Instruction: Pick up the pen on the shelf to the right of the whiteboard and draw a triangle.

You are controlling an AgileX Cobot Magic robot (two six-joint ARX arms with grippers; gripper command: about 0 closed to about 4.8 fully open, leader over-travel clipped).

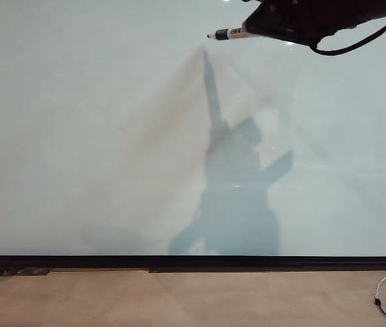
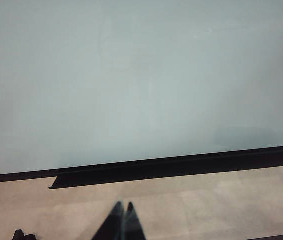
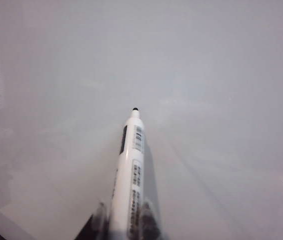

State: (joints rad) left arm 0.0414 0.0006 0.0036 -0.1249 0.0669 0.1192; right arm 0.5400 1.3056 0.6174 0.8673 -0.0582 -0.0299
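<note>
Left tool [image 2: 123, 212] low in the left wrist view, fingertips together, nothing between them, parked over the tan floor below the whiteboard's black bottom strip. Right tool [image 1: 261, 28] at the upper right of the exterior view, closed around the rear of the pen [image 1: 228, 33], tip pointing toward the frame's left and hanging near the upper middle of the whiteboard [image 1: 77, 136]; cannot tell whether the tip touches the panel. In the right wrist view, same pen [image 3: 130, 170] rising from between the blurred fingers [image 3: 99, 220], tip [image 3: 135, 109] forward against the pale board.

Likely light, rigid, smooth-barrelled, so prone to twist or slide under writing pressure; a hold on the back half of the barrel, as here, leaves the tip free but gives leverage against the grip. Gentle contact advised, the fine tip being easy to crush.

Counted: one pen, one whiteboard, two tools, no drawn line visible yet, only a dark shadow [image 1: 230, 184] of arm and pen across the board's middle.
</note>
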